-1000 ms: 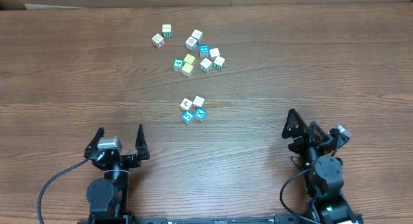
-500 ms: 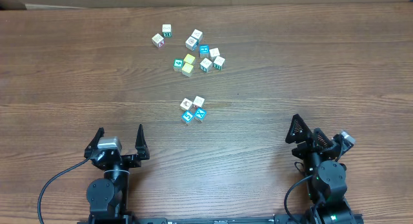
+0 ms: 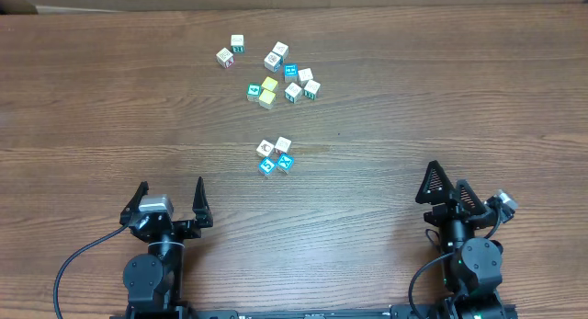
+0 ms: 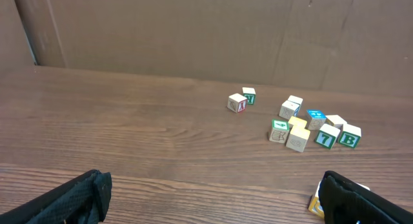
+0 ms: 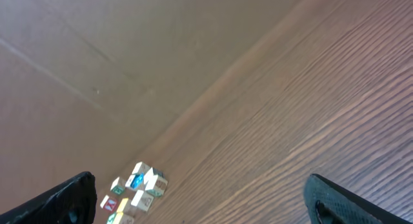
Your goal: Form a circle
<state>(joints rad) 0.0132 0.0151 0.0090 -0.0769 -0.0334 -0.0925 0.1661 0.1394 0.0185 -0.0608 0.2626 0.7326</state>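
Observation:
The circle (image 3: 276,156) is a tight clump of several tiny cubes, white and cyan, with no ring shape, at the table's middle. One cube of it (image 4: 314,204) peeks out beside my left gripper's right finger in the left wrist view. My left gripper (image 3: 171,192) (image 4: 213,208) stands open near the front edge, left of and short of the clump, holding nothing. At the front right my right gripper (image 3: 447,186) (image 5: 200,208) is also open and empty, far from the clump.
A loose scatter of white, cyan and yellow cubes (image 3: 276,75) (image 4: 303,124) (image 5: 132,192) lies farther back, with two cubes (image 3: 231,51) off to its left. A brown cardboard wall (image 4: 193,30) stands behind the table's far edge.
My right arm has drawn back toward the front right corner, still open. The left arm and all the cubes have stayed put.

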